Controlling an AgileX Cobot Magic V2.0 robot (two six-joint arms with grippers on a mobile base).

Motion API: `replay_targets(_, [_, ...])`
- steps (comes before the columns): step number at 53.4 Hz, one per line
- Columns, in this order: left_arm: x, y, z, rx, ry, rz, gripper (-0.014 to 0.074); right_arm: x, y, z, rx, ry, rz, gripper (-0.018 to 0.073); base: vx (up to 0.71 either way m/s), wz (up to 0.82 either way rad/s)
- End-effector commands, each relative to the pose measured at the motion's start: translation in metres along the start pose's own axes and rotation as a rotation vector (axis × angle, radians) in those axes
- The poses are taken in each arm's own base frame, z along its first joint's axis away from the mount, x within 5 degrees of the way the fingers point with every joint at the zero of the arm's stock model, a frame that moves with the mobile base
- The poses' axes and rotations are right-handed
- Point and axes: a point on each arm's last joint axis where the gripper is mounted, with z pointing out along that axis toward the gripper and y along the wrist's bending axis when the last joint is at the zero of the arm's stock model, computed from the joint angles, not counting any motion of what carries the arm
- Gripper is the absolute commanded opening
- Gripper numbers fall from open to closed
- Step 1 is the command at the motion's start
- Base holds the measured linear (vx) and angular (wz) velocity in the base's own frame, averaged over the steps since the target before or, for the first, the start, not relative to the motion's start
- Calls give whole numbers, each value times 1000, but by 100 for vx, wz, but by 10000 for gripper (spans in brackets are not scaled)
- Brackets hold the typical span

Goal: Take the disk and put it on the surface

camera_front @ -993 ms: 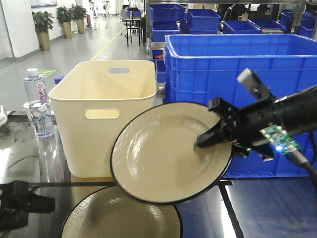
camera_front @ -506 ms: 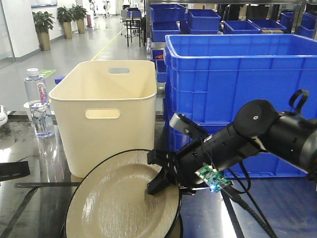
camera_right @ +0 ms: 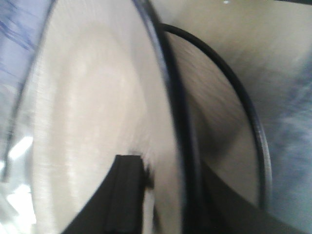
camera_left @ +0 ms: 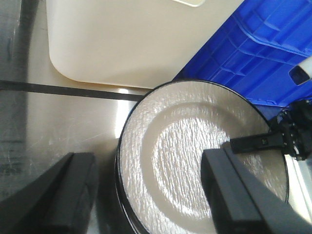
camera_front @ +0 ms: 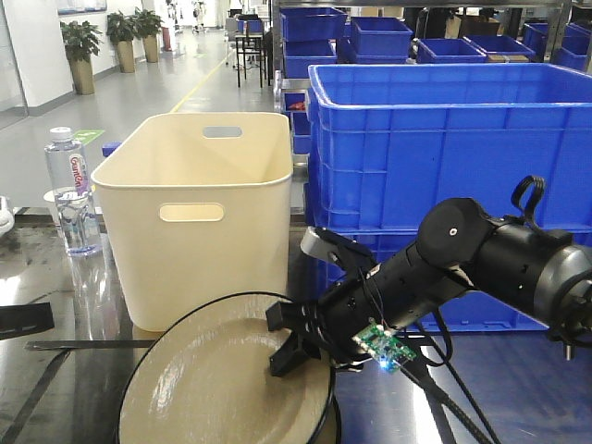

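Note:
The disk (camera_front: 208,379) is a beige plate with a black rim, low and tilted over the surface (camera_front: 55,379). My right gripper (camera_front: 285,340) is opening at the disk's right rim, one finger on its face. The right wrist view shows the disk (camera_right: 87,122) between that gripper's fingers, with a second matching plate (camera_right: 219,112) just behind it. I cannot tell whether the two plates touch. My left gripper (camera_left: 156,195) hangs open above the disk (camera_left: 195,161), holding nothing, and shows at the front view's left edge (camera_front: 23,319).
A cream plastic tub (camera_front: 199,213) stands right behind the disk. A large blue crate (camera_front: 444,139) is at the back right and a water bottle (camera_front: 69,190) at the left. A black strip (camera_left: 58,87) crosses the surface (camera_left: 73,122).
My right gripper has brought the disk down and to the left, from upright in the air to low over the second plate. The left gripper has moved up.

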Motion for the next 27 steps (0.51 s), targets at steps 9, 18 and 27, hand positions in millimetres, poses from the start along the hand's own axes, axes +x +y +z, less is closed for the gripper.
replay_targets(9, [-14, -6, -8, 7, -111, -4, 558, 2, 3, -26, 127, 13, -226, 489, 0, 0])
replay_targets(18, [-15, -6, -8, 1, -124, -4, 558, 3, 3, -45, 232, -10, -299, 566, 0, 0])
replay_targets(27, [-15, -5, -8, -3, -127, -1, 558, 5, 15, -76, 278, -96, -350, 564, 0, 0])
